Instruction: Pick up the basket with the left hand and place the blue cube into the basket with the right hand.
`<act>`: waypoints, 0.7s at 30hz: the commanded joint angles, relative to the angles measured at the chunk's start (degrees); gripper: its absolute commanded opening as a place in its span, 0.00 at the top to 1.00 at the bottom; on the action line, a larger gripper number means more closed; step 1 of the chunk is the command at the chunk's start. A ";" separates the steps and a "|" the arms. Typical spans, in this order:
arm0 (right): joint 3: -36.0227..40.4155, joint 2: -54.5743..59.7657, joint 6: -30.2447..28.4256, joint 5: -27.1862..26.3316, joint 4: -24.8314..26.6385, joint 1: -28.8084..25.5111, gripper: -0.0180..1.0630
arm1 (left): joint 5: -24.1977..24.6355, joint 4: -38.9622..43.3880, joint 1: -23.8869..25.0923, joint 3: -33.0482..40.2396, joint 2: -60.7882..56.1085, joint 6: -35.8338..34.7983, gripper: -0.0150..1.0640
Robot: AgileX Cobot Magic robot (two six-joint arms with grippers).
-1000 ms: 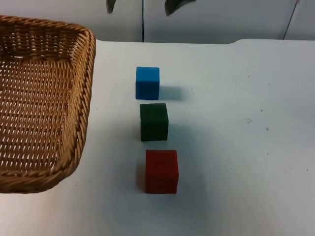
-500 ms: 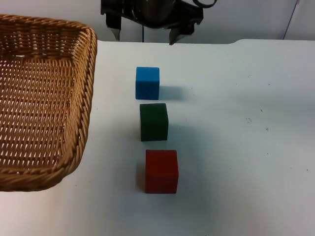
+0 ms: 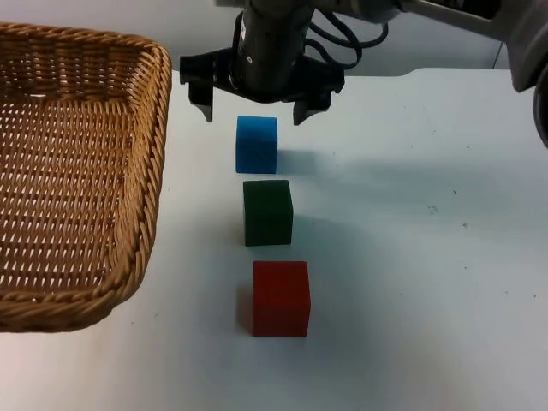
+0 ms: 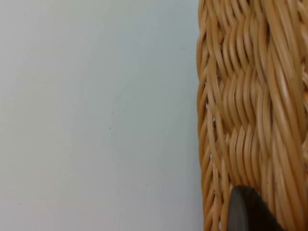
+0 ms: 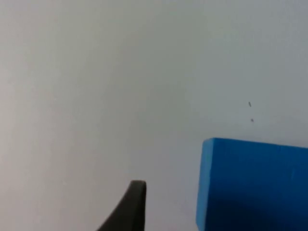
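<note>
The blue cube (image 3: 257, 144) stands on the white table, the farthest in a row of three cubes. My right gripper (image 3: 254, 110) hovers open just behind and over it, one finger on each side and wider than the cube. The right wrist view has the blue cube (image 5: 255, 185) close up beside a black fingertip (image 5: 130, 207), not touching. The wicker basket (image 3: 145, 171) fills the left side. In the left wrist view its woven rim (image 4: 250, 110) runs right against a black fingertip (image 4: 248, 211), with my left gripper shut on the rim.
A dark green cube (image 3: 267, 212) sits directly in front of the blue one, and a red cube (image 3: 281, 298) in front of that. The grey partition wall (image 3: 428, 34) closes off the table's far edge. Bare table (image 3: 428, 257) lies to the right of the cubes.
The right arm has come down from the far edge into view, its open fingers dropping to either side of the blue cube. The basket has shifted slightly. The cubes have not moved.
</note>
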 commanded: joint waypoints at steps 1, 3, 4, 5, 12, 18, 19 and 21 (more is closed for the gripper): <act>-0.38 0.14 0.47 -0.59 -1.98 0.10 0.10 | 1.13 -1.89 0.11 0.04 -0.16 0.08 0.99; -0.38 0.48 0.92 -0.94 -1.73 -0.47 0.11 | 1.01 -1.87 0.11 0.04 -0.16 0.17 0.99; -0.38 0.64 1.53 -0.94 -1.73 -1.01 0.12 | 1.01 -1.87 0.11 0.04 -0.16 0.29 0.99; -0.38 0.64 1.53 -0.94 -1.73 -1.01 0.12 | 1.01 -1.87 0.11 0.04 -0.16 0.29 0.99; -0.38 1.39 2.28 -1.76 -1.51 -1.81 0.16 | 0.42 -2.37 0.11 0.04 -0.16 0.40 0.99; -0.38 1.65 0.33 -4.25 0.53 -1.81 0.16 | 0.29 -3.07 0.11 0.04 -0.16 1.00 0.99; -0.38 2.08 0.20 -4.24 1.09 -1.81 0.16 | 0.29 -3.18 0.11 0.04 -0.16 1.04 0.99; -0.38 2.29 0.20 -3.93 1.33 -1.81 0.16 | 0.44 -3.18 0.11 0.04 -0.16 1.03 0.99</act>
